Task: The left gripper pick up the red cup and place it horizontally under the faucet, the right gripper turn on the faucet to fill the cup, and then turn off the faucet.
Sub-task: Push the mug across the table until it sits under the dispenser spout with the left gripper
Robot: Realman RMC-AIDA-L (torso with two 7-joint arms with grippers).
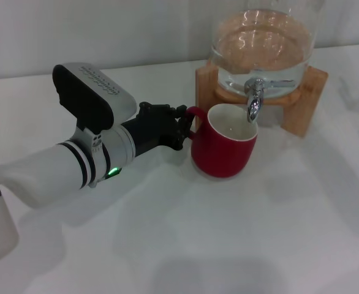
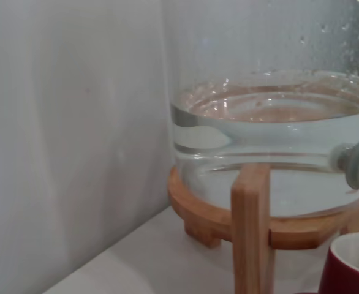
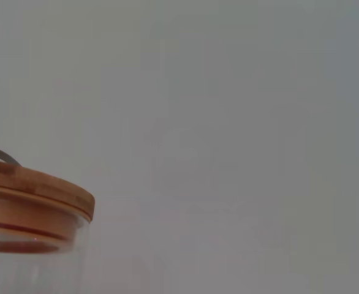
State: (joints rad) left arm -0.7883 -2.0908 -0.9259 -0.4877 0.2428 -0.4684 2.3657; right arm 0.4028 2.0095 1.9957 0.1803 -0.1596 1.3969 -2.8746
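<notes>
While our left gripper (image 1: 181, 127) has its jaws closed on the handle of the cup (image 1: 223, 149), the cup is upright under the faucet (image 1: 254, 98). Placing is still under way; opening and closing the faucet remain. Our right gripper is unseen.

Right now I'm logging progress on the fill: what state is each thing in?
red cup: upright, being placed under the spout, looks empty.
faucet: no water running.
glass dispenser: part full, on its wooden stand.
left gripper: at the cup's handle.
right gripper: out of view.
</notes>
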